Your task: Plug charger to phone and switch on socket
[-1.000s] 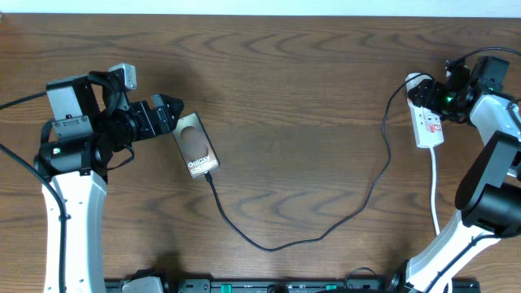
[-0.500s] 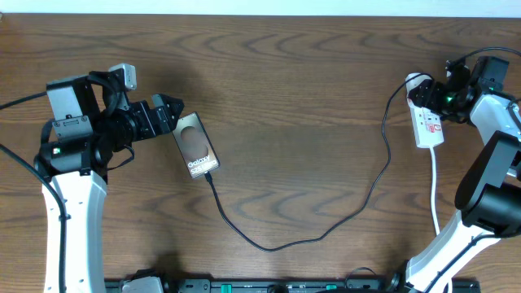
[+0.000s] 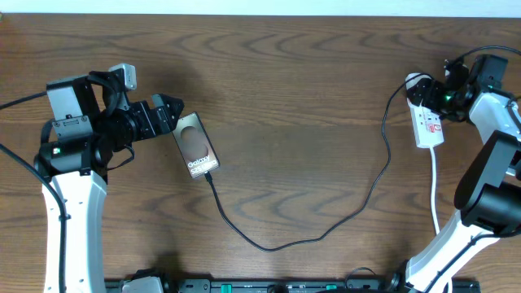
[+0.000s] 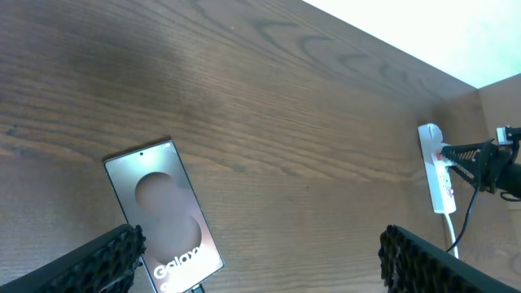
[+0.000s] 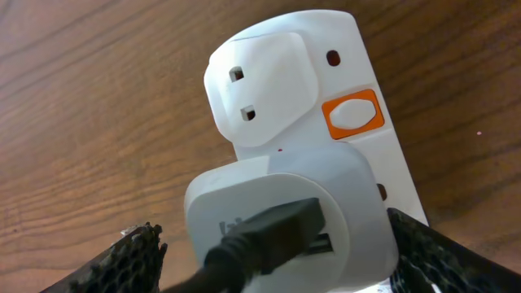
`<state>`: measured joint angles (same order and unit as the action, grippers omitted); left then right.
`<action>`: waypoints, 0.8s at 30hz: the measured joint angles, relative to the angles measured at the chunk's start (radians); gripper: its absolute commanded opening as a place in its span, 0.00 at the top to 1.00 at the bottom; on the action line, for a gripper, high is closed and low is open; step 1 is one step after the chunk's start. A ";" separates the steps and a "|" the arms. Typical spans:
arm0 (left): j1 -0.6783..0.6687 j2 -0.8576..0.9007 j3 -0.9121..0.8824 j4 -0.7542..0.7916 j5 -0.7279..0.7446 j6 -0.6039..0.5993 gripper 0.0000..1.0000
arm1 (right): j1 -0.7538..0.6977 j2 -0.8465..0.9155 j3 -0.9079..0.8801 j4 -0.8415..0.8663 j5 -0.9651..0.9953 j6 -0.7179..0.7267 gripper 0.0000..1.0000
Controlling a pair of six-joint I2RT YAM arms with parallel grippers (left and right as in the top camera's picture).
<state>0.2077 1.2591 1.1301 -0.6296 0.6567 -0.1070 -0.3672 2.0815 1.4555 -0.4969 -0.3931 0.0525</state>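
Observation:
The phone lies face up on the table, with "Galaxy" lettering; it also shows in the left wrist view. The black charger cable meets the phone's near edge and loops right, up to a white adapter plugged into the socket. The socket's orange-framed switch shows beside the adapter. My left gripper is open and empty, just left of the phone's far end. My right gripper is open, its fingers either side of the adapter.
The socket's white cord runs from the strip toward the front edge beside the right arm. The cable loop lies across the middle right of the wooden table. The far table edge shows in the left wrist view.

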 measured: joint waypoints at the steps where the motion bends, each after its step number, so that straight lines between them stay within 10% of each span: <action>1: 0.000 0.000 0.000 0.000 0.000 0.000 0.06 | 0.002 0.000 0.003 -0.004 0.003 0.000 0.13; 24: 0.000 0.000 0.000 0.000 0.000 0.000 0.06 | 0.018 -0.021 0.063 -0.177 -0.001 -0.012 0.09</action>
<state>0.2077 1.2591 1.1301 -0.6296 0.6563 -0.1070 -0.3492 2.0602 1.5181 -0.6735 -0.3939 0.0406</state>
